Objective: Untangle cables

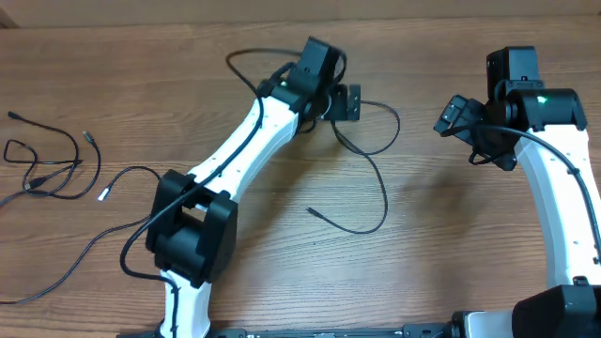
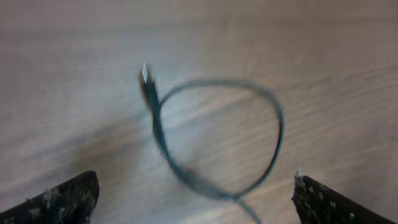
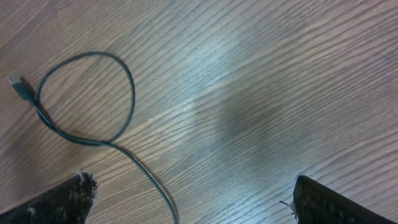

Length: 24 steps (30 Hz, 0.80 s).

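Thin black cables lie on the wooden table. One cable (image 1: 384, 192) curls below my left gripper (image 1: 349, 103) and ends in a small plug (image 1: 311, 210). In the left wrist view, blurred, this cable (image 2: 280, 124) forms a loop with a plug tip (image 2: 145, 74), ahead of my left gripper (image 2: 195, 183), whose jaws stand wide apart and hold nothing. My right gripper (image 1: 449, 115) hovers to the right, apart from it. The right wrist view shows a looped cable (image 3: 132, 93) to the left of my open, empty right gripper (image 3: 193, 186). More cables (image 1: 52, 169) lie tangled at far left.
A long cable with a silver-white tip (image 1: 103, 195) runs from mid-left toward the table's front left edge. My left arm (image 1: 235, 150) stretches diagonally across the middle. The right arm (image 1: 563, 178) stands along the right side.
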Each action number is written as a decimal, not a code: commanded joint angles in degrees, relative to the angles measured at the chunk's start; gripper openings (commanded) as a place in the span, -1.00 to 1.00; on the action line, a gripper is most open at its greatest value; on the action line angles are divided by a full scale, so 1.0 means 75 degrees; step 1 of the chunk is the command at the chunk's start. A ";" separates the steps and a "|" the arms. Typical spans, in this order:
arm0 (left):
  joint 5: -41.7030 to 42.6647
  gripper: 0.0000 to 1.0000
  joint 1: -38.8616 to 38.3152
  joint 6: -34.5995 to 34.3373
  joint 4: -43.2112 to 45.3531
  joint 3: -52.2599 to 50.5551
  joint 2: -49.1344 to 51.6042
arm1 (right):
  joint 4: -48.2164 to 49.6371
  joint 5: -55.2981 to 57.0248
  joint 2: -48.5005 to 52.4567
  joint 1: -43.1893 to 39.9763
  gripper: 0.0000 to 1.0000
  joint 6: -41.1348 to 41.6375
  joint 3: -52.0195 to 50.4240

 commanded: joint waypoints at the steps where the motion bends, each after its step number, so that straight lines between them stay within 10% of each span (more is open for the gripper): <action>1: -0.0807 1.00 -0.0271 0.0224 -0.0717 0.1376 0.0935 | 0.0070 0.0111 -0.0006 -0.0038 1.00 -0.0026 -0.0026; 24: -0.1874 0.95 -0.0545 -0.0507 -0.1247 0.2162 0.2897 | 0.0102 0.0050 -0.0006 -0.0038 1.00 -0.0026 -0.0041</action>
